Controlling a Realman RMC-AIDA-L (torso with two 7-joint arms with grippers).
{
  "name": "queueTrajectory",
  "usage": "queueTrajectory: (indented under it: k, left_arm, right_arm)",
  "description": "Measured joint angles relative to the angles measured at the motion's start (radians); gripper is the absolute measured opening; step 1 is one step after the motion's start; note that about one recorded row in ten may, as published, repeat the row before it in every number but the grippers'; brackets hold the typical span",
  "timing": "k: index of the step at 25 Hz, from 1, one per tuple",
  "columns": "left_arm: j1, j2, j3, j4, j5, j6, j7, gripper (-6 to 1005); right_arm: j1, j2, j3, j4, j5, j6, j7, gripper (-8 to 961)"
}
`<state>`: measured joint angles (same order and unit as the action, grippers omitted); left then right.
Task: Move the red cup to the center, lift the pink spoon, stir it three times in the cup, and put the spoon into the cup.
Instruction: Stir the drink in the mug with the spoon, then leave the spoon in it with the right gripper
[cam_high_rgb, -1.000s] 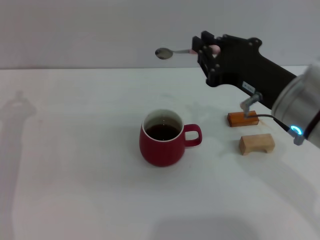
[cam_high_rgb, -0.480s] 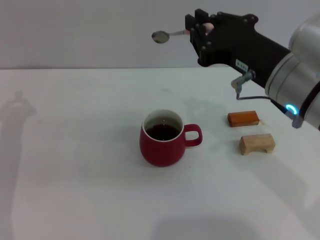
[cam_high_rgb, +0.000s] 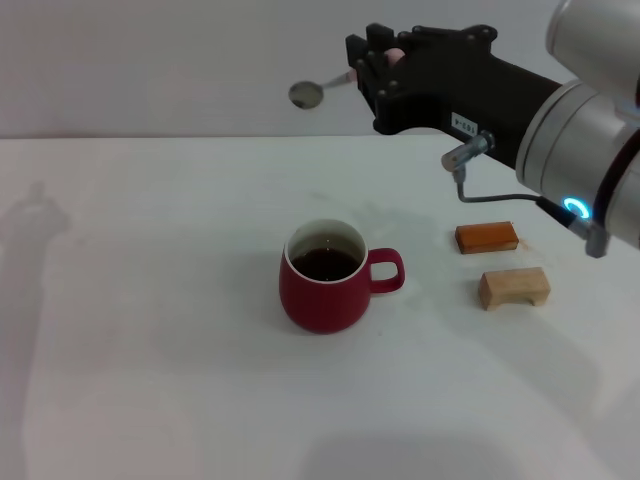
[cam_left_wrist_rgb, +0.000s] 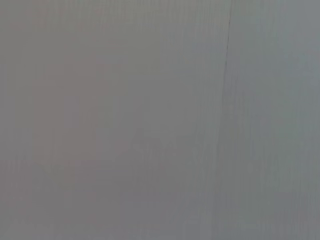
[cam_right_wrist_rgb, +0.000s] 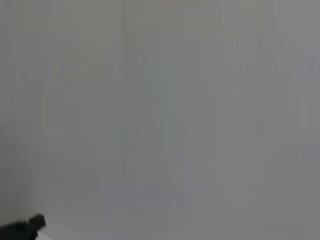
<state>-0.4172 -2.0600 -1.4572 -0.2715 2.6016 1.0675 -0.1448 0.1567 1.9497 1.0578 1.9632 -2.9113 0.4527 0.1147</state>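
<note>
Pink spoon (cam_high_rgb: 325, 87) aloft in right gripper (cam_high_rgb: 372, 68)

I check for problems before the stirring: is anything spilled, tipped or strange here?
Nothing stands out. The rounded dark-red ceramic cup stands upright with dark liquid inside, no spill around it. The right gripper holds the pink-handled metal spoon high above the table.

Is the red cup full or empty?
Partly full: the upright red cup shows dark liquid below its white inner rim.
</note>
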Motion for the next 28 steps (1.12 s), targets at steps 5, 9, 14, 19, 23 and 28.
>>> queueTrajectory:
  k: [5,9,14,19,23,28]
  left_arm:
    - [0.0,0.0,0.0,0.0,0.0,0.001,0.0,-2]
    - [-0.001,0.0,0.0,0.0,0.0,0.003,0.001,-2]
    - [-0.002,0.0,0.0,0.002,0.0,0.003,0.001,-2]
    - [-0.002,0.0,-0.001,0.008,-0.001,0.003,0.001,-2]
    - [-0.002,0.0,-0.002,0.01,-0.002,0.003,0.001,-2]
    - [-0.002,0.0,-0.002,0.011,-0.002,0.003,0.001,-2]
  right_arm:
    - [0.014,0.029,0.035,0.032,0.011,0.134,-0.039,134]
    - [0.025,0.068,0.106,0.036,0.125,0.237,-0.155,134]
    - [0.029,0.115,0.22,0.025,0.312,0.336,-0.319,134]
    - [0.068,0.122,0.257,0.029,0.324,0.434,-0.326,133]
    - [0.12,0.122,0.315,0.028,0.361,0.543,-0.329,133]
    - [0.166,0.12,0.373,-0.007,0.424,0.617,-0.35,133]
